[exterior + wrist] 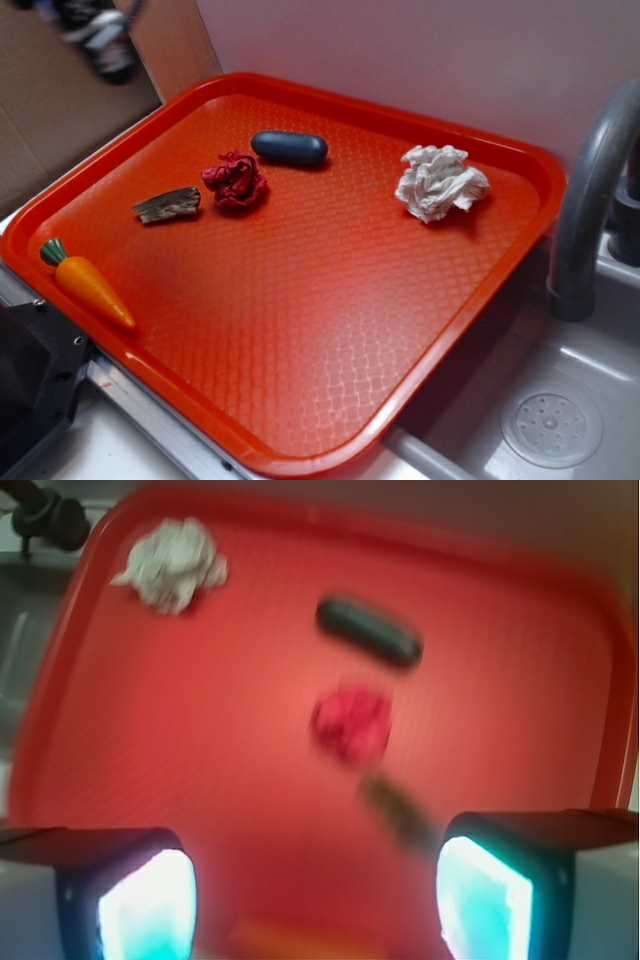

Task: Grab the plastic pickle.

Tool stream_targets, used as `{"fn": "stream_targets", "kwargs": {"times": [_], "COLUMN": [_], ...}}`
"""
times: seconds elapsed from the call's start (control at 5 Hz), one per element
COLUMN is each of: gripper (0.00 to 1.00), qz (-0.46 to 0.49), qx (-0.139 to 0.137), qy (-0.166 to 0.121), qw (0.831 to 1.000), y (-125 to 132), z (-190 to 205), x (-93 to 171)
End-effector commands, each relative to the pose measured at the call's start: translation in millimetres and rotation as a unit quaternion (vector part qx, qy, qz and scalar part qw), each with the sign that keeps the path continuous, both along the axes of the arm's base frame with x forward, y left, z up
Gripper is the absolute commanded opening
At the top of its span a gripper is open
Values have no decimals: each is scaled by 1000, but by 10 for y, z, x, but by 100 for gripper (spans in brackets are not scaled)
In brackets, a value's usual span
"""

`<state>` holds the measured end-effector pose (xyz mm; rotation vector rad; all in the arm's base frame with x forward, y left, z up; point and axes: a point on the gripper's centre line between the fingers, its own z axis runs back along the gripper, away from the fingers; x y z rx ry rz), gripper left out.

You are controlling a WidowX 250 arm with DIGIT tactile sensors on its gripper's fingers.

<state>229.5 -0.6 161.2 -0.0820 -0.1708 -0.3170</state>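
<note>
An orange tray with a textured floor and raised rim fills most of the exterior view, resting at an angle across the edge of a grey sink. A pale wall stands behind it, a brown panel lies far left, and a curved grey faucet rises at right above a round drain. On the tray, largest to smallest: a crumpled white paper wad far right; a toy carrot at the near-left rim; the pickle, lying on its side near the far rim, left of centre; a crumpled red wad just near-left of the pickle; a brown bark-like piece left of that. In the blurred wrist view the gripper hangs above the tray with its fingers spread wide and nothing between them; the pickle lies well beyond them.
</note>
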Motion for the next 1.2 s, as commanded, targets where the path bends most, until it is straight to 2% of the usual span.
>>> {"fn": "stream_targets", "kwargs": {"times": [0.0,0.2,0.6,0.8,1.0], "gripper": [100,100,100,100,0], "qz": [-131,-175,-219,-211,-188], "qx": [31,78,96,94,90], "qy": [-141,-147,-67,-43,-21], "qw": [981,970,969,972,978], "y": [-117,-225,-322,-213,-63], "z": [-274,-631,-1171,-1265,-1337], "x": [719,866,826,829,905]}}
